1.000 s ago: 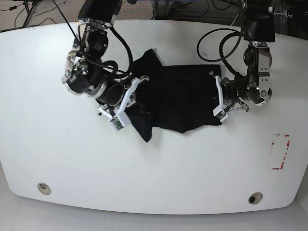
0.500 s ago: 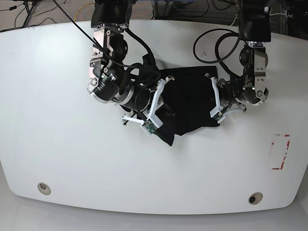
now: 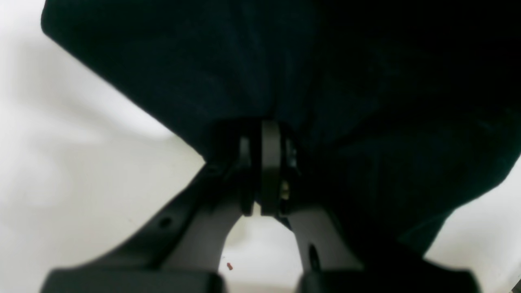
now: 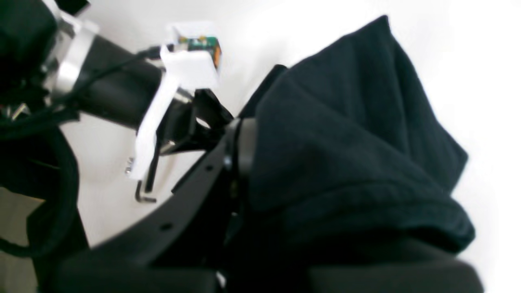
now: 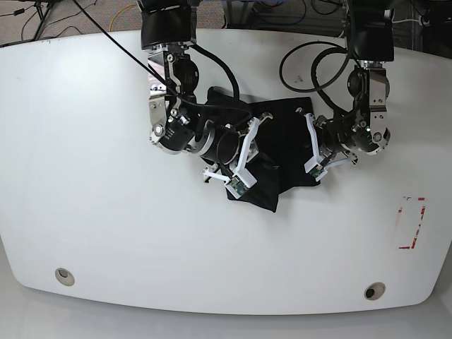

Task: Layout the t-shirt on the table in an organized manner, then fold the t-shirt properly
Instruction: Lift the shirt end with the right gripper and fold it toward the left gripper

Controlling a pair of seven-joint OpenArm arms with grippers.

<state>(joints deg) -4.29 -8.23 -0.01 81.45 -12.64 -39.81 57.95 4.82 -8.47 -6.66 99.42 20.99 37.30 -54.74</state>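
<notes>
The black t-shirt point(image 5: 282, 131) lies bunched in the middle of the white table point(image 5: 106, 212), between my two arms. My right gripper point(image 5: 265, 169) is shut on a fold of the t-shirt point(image 4: 346, 142), which drapes over its fingers point(image 4: 241, 146) in the right wrist view. My left gripper point(image 3: 264, 138) is shut on the edge of the t-shirt point(image 3: 325, 61), its jaws pressed together on the cloth. In the base view the left gripper point(image 5: 302, 152) sits at the shirt's right side, close to the right one. The fingertips are partly hidden by fabric.
A red tape rectangle point(image 5: 412, 222) marks the table at my left. Two metal grommet holes point(image 5: 64, 275) point(image 5: 374, 290) sit near the front edge. The left arm's white camera mount point(image 4: 179, 77) shows close by in the right wrist view. Cables loop behind the arms.
My right arm has swung to my left, carrying the shirt's part on my right over the rest toward the left gripper. The shirt is now narrower and more bunched. The left arm shifted slightly.
</notes>
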